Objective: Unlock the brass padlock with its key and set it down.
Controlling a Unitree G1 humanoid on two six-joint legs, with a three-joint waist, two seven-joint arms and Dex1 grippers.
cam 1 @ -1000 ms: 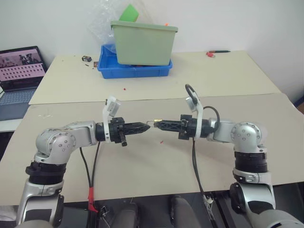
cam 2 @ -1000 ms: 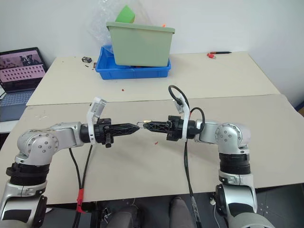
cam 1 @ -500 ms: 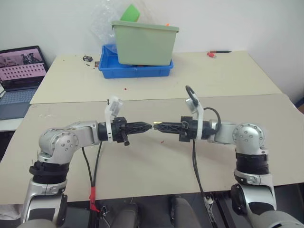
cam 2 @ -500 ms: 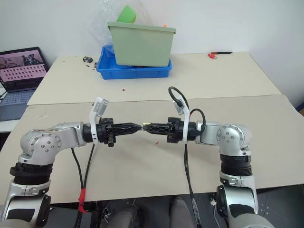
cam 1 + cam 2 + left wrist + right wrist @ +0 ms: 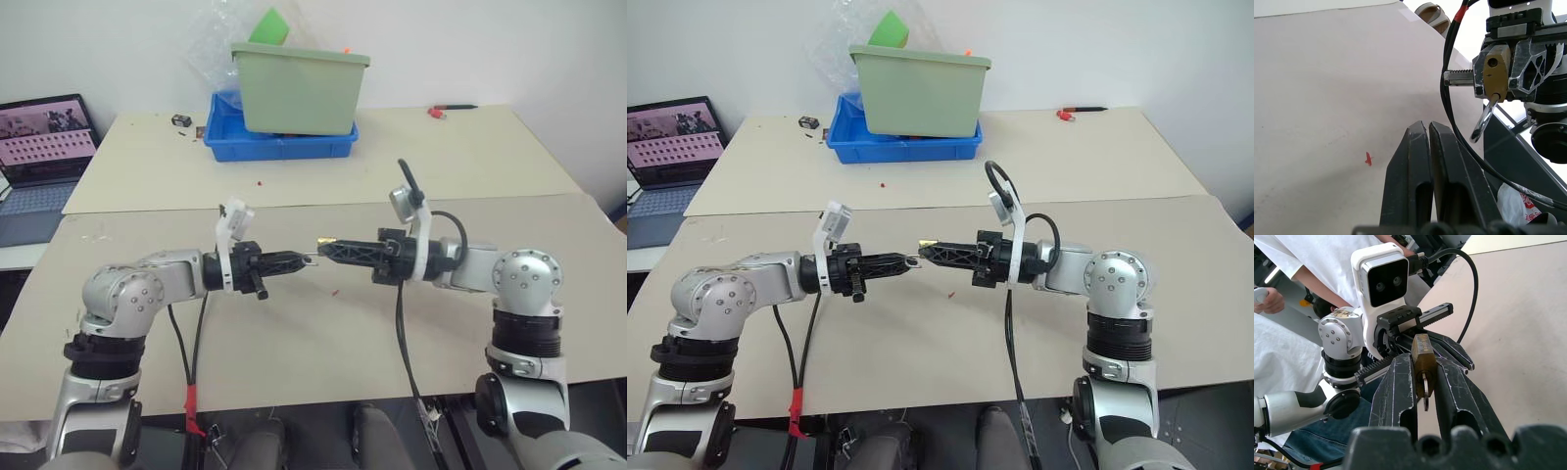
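- Right hand [image 5: 922, 243] pinches the brass padlock [image 5: 1422, 363], keyhole end out, so I can work it.
- Left hand [image 5: 910, 261] is clamped shut just beside it; can't see a key.

Green bin [image 5: 299, 90] in blue tray [image 5: 279, 145]; laptop [image 5: 44, 147] left; red pen [image 5: 449, 108].

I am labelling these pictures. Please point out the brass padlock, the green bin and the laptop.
brass padlock [image 5: 1422, 363]: right wrist view, on its brass body.
green bin [image 5: 296, 94]: left eye view, on its front wall.
laptop [image 5: 47, 132]: left eye view, on its screen.
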